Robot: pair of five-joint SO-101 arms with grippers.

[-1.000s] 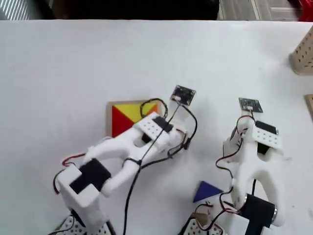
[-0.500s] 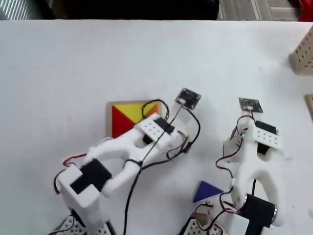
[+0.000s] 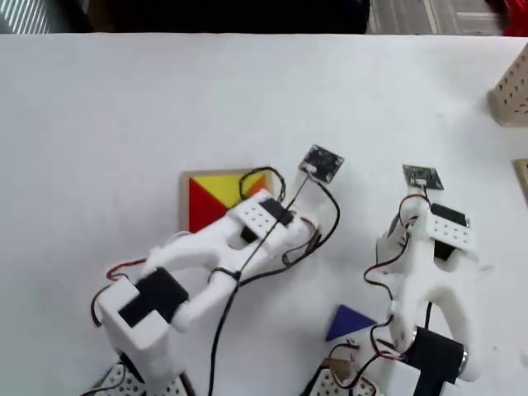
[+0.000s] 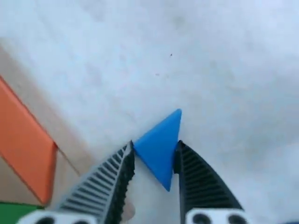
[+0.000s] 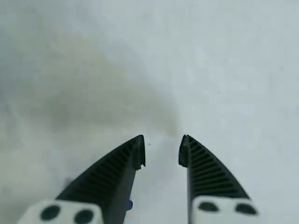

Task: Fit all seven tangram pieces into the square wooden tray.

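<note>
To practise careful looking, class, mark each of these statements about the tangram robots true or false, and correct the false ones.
1. The left pincer is closed on a light blue triangle. True.
2. The right pincer grips a red piece. False: it is open and holds nothing.
3. A dark blue triangle lies on the table, outside the wooden tray. True.
4. All seven pieces already sit in the wooden tray. False: both blue triangles are outside it.
</note>
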